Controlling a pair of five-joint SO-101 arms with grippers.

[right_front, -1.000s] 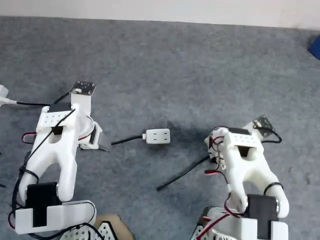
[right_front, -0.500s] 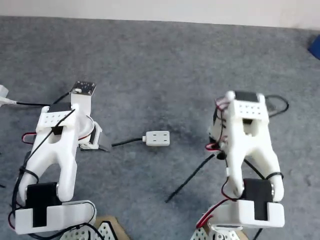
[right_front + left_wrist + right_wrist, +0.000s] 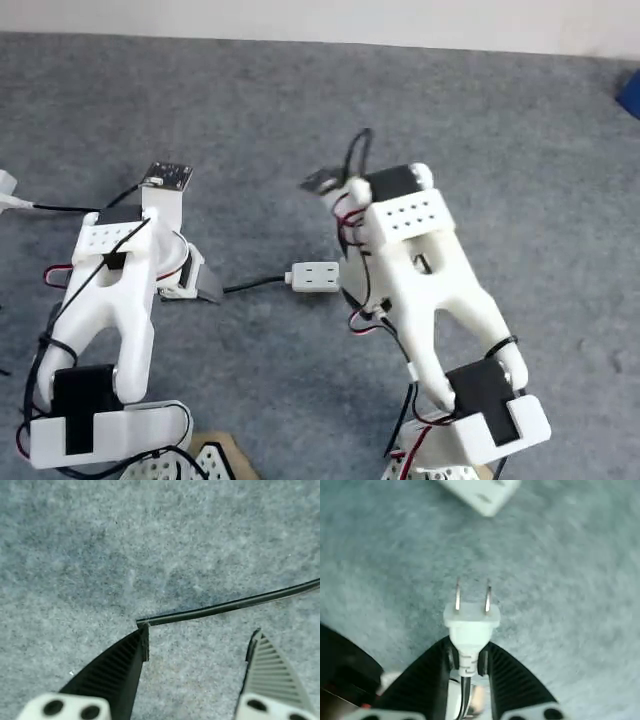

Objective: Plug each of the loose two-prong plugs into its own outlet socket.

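A white outlet socket block lies on the grey carpet mid-table, its black cord running left. My left gripper sits at that cord's far end; in its wrist view the gripper is open, with the cord lying just past the fingertips and the cord's end touching the black finger. My right gripper is shut on a white two-prong plug, whose prongs point toward the socket block a short way ahead. The right arm hides that gripper from above. Another white plug lies at the far left edge.
Grey carpet covers the table, with open room behind both arms. A blue object pokes in at the right edge. A tan wooden piece sits at the front between the arm bases.
The right arm has swung left and forward, from the right side to just beside the socket block, carrying the plug and its black cord. The left arm has not moved.
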